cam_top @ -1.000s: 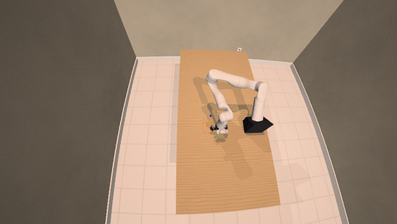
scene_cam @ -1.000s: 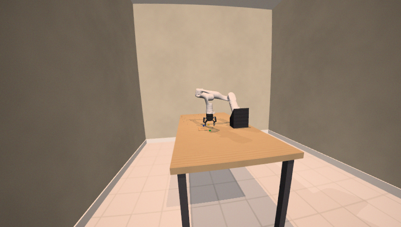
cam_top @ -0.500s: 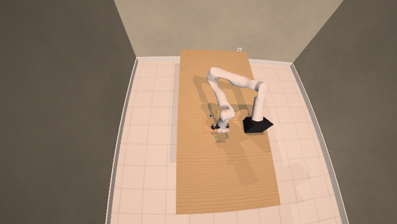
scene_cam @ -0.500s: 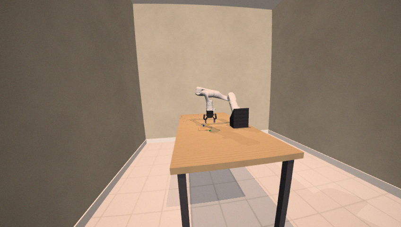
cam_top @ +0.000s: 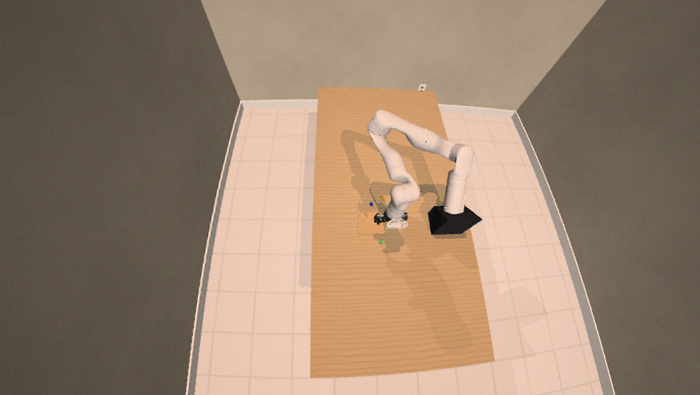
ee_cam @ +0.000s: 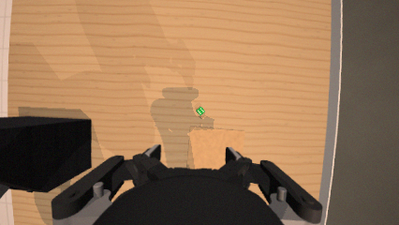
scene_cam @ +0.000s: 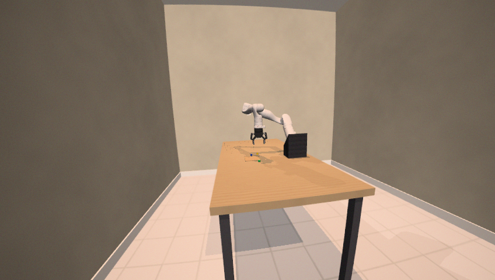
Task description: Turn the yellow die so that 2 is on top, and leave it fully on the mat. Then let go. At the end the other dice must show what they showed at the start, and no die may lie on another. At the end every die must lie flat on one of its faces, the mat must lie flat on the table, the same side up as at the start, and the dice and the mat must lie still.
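The yellow die (cam_top: pixel 382 197) is a tiny cube on the table beside the far edge of the tan mat (cam_top: pixel 371 222); it also shows in the exterior view (scene_cam: pixel 257 153). Its top face is too small to read. My gripper (scene_cam: pixel 258 139) is open and empty, hovering well above the mat (scene_cam: pixel 251 159). In the wrist view the open fingers frame the mat's near part (ee_cam: pixel 216 147). The yellow die is out of the wrist view.
A blue die (cam_top: pixel 370 203) lies left of the yellow one, also seen from the front (scene_cam: pixel 251 154). A green die (cam_top: pixel 381 242) (ee_cam: pixel 200 111) lies off the mat's near corner. The black arm base (cam_top: pixel 452 219) stands to the right.
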Tool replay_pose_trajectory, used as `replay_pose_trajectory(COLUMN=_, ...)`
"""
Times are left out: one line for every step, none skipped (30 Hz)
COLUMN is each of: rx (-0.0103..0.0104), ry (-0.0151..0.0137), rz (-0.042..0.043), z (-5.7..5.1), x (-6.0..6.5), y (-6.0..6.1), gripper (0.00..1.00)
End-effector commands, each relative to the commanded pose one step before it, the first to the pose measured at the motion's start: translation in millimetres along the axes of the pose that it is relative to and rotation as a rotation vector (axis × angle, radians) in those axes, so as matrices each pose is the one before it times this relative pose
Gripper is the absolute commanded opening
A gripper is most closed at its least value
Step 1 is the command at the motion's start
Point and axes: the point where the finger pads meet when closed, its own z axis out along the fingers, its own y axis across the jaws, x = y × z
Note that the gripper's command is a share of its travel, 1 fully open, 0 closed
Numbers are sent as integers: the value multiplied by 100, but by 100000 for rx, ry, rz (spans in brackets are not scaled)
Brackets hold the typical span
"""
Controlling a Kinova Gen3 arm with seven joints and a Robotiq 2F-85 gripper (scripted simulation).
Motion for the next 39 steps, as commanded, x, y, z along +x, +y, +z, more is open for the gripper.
replay_pose_trajectory(rx=-488, ry=-181, rz=-311, z=-780, x=-69, y=179, gripper=100)
replay_pose_trajectory(rx=0, ry=0, rz=0, z=-58, x=0, y=0, gripper=100)
replay_pose_trajectory(rx=0, ry=0, rz=0, z=-23, x=0, y=0, gripper=100)
replay_pose_trajectory(rx=0, ry=0, rz=0, z=-3, x=0, y=0, gripper=100)
replay_pose_trajectory(rx=0, ry=0, rz=0, z=0, x=0, y=0, gripper=100)
replay_pose_trajectory(rx=0, ry=0, rz=0, z=0, x=0, y=0, gripper=100)
replay_pose_trajectory(rx=0, ry=0, rz=0, z=0, x=0, y=0, gripper=100)
replay_pose_trajectory(rx=0, ry=0, rz=0, z=0, x=0, y=0, gripper=100)
replay_pose_trajectory(rx=0, ry=0, rz=0, z=0, x=0, y=0, gripper=100)
replay_pose_trajectory(rx=0, ry=0, rz=0, z=0, x=0, y=0, gripper=100)
replay_pose_trajectory(rx=-13, ry=0, rz=92, z=-1, x=-46, y=11, gripper=100)
replay_pose_trajectory(rx=0, ry=0, rz=0, z=0, x=0, y=0, gripper=100)
replay_pose_trajectory(rx=-77, ry=-2, rz=573, z=-8, x=-288, y=64, gripper=100)
replay_pose_trajectory(rx=-173, ry=-5, rz=1358, z=-15, x=-682, y=146, gripper=100)
replay_pose_trajectory(rx=0, ry=0, rz=0, z=0, x=0, y=0, gripper=100)
replay_pose_trajectory(rx=0, ry=0, rz=0, z=0, x=0, y=0, gripper=100)
replay_pose_trajectory(rx=0, ry=0, rz=0, z=0, x=0, y=0, gripper=100)
replay_pose_trajectory(rx=0, ry=0, rz=0, z=0, x=0, y=0, gripper=100)
replay_pose_trajectory(rx=0, ry=0, rz=0, z=0, x=0, y=0, gripper=100)
replay_pose_trajectory(rx=0, ry=0, rz=0, z=0, x=0, y=0, gripper=100)
replay_pose_trajectory(rx=0, ry=0, rz=0, z=0, x=0, y=0, gripper=100)
replay_pose_trajectory(rx=-263, ry=-9, rz=2278, z=-16, x=-1141, y=228, gripper=100)
replay_pose_trajectory(rx=0, ry=0, rz=0, z=0, x=0, y=0, gripper=100)
replay_pose_trajectory(rx=0, ry=0, rz=0, z=0, x=0, y=0, gripper=100)
replay_pose_trajectory(rx=0, ry=0, rz=0, z=0, x=0, y=0, gripper=100)
replay_pose_trajectory(rx=0, ry=0, rz=0, z=0, x=0, y=0, gripper=100)
replay_pose_trajectory(rx=0, ry=0, rz=0, z=0, x=0, y=0, gripper=100)
replay_pose_trajectory(rx=0, ry=0, rz=0, z=0, x=0, y=0, gripper=100)
replay_pose_trajectory(rx=0, ry=0, rz=0, z=0, x=0, y=0, gripper=100)
replay_pose_trajectory(rx=0, ry=0, rz=0, z=0, x=0, y=0, gripper=100)
replay_pose_trajectory(rx=-311, ry=-16, rz=3195, z=-4, x=-1590, y=286, gripper=100)
replay_pose_trajectory(rx=0, ry=0, rz=0, z=0, x=0, y=0, gripper=100)
replay_pose_trajectory(rx=0, ry=0, rz=0, z=0, x=0, y=0, gripper=100)
replay_pose_trajectory(rx=0, ry=0, rz=0, z=0, x=0, y=0, gripper=100)
replay_pose_trajectory(rx=0, ry=0, rz=0, z=0, x=0, y=0, gripper=100)
replay_pose_trajectory(rx=0, ry=0, rz=0, z=0, x=0, y=0, gripper=100)
replay_pose_trajectory(rx=0, ry=0, rz=0, z=0, x=0, y=0, gripper=100)
replay_pose_trajectory(rx=0, ry=0, rz=0, z=0, x=0, y=0, gripper=100)
replay_pose_trajectory(rx=0, ry=0, rz=0, z=0, x=0, y=0, gripper=100)
